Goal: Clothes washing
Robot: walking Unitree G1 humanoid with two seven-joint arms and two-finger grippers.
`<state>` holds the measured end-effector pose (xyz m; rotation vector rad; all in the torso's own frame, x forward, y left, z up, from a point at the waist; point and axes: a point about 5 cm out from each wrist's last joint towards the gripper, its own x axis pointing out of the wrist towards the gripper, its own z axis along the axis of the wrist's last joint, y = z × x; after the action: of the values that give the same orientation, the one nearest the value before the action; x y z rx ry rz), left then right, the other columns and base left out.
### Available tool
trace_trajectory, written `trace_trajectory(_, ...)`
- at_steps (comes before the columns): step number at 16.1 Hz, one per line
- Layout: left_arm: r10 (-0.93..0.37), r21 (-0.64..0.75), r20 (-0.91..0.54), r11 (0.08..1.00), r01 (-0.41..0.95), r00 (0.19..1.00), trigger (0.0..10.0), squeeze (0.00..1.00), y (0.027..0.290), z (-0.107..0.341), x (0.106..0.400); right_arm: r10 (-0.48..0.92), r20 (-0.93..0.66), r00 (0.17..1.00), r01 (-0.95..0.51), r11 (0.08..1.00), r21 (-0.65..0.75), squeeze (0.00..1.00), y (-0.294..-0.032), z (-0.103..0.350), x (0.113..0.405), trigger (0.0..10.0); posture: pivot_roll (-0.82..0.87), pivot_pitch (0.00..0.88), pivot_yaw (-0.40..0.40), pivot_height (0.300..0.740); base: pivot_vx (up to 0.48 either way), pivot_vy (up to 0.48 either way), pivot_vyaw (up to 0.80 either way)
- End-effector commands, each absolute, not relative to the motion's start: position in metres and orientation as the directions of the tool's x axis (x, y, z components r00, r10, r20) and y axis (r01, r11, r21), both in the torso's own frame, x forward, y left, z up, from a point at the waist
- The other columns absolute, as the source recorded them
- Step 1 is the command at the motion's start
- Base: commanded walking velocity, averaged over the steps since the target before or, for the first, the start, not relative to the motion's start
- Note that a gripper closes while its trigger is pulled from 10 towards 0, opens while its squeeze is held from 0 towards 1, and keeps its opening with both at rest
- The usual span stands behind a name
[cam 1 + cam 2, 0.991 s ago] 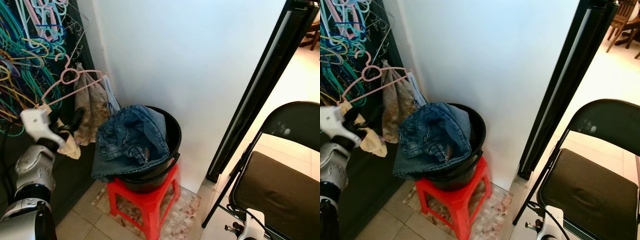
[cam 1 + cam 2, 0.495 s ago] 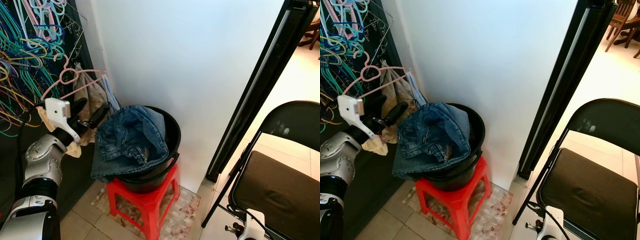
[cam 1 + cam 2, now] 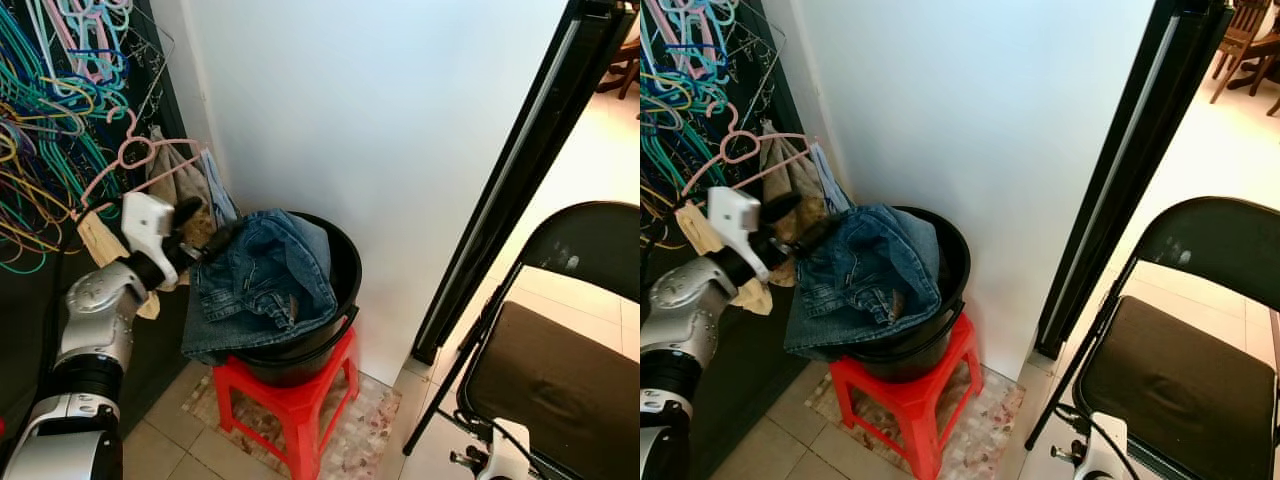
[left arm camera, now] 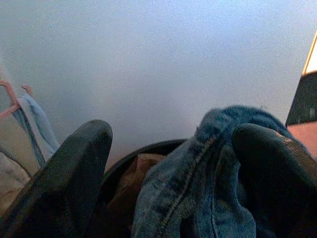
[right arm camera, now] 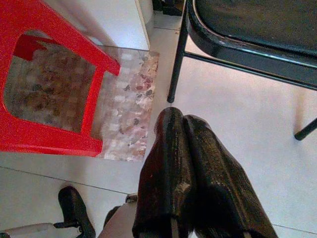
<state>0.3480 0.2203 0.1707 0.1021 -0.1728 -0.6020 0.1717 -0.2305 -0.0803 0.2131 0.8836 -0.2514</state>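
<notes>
Left gripper [image 3: 212,233] was spread wide, jaws straddling a fold of the jeans [image 3: 262,280] heaped in the black bucket [image 3: 338,262] just ahead. Denim likely heavy, floppy; pinch that thick fold. Right gripper [image 5: 190,148] hung clenched.

Jeans [image 3: 262,275] in bucket [image 3: 343,265] on stool [image 3: 290,398] (hangers [image 3: 45,120] left, chair [image 3: 560,350] right), against wall [image 3: 380,110].

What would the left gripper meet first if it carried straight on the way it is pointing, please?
Most likely the jeans draped over the black bucket. The left gripper, fingers open, points at their near edge; depth is hard to judge, so contact may already be starting.
</notes>
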Motion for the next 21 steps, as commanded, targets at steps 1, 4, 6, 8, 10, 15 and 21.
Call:
trace_trajectory(1,-0.583,0.191,0.122,0.808,0.557,0.803,10.0,0.0,0.22,0.175,0.347,-0.134,-0.789,0.6,0.314,0.946,0.078,0.0,-0.231,-0.081,0.17,10.0,0.0,0.0,-0.02,0.74,0.0,0.0,0.0)
trace_trajectory(4,-0.617,0.186,0.108,0.783,0.594,0.78,10.0,1.0,0.214,0.175,0.347,-0.135,-0.789,0.599,0.316,0.946,0.078,0.0,-0.231,-0.081,0.171,10.0,0.0,0.0,-0.019,0.74,0.0,0.0,0.0)
trace_trajectory(6,-0.626,0.176,0.103,0.776,0.605,0.773,10.0,1.0,0.213,0.174,0.346,-0.134,-0.789,0.599,0.316,0.945,0.079,0.0,-0.231,-0.081,0.171,10.0,0.0,0.0,-0.019,0.74,0.0,0.0,0.0)
trace_trajectory(8,-0.626,0.184,0.103,0.776,0.603,0.773,10.0,1.0,0.213,0.175,0.346,-0.134,-0.789,0.6,0.316,0.945,0.08,0.0,-0.231,-0.081,0.171,10.0,0.0,0.0,-0.019,0.74,0.0,0.0,0.0)
trace_trajectory(10,-0.64,0.185,0.099,0.765,0.617,0.762,10.0,1.0,0.211,0.177,0.346,-0.133,-0.789,0.6,0.315,0.946,0.08,0.0,-0.23,-0.081,0.171,10.0,0.0,0.0,-0.019,0.74,0.0,0.0,0.0)
trace_trajectory(15,-0.664,0.196,0.072,0.741,0.642,0.744,10.0,1.0,0.206,0.176,0.345,-0.133,-0.79,0.599,0.315,0.946,0.08,0.0,-0.231,-0.081,0.171,10.0,0.0,0.0,-0.018,0.74,0.0,0.0,0.0)
trace_trajectory(21,-0.668,0.277,0.019,0.719,0.638,0.744,10.0,0.0,0.188,0.174,0.351,-0.132,-0.79,0.599,0.315,0.946,0.081,0.0,-0.23,-0.081,0.171,10.0,0.0,0.0,-0.018,0.74,0.0,0.0,0.0)
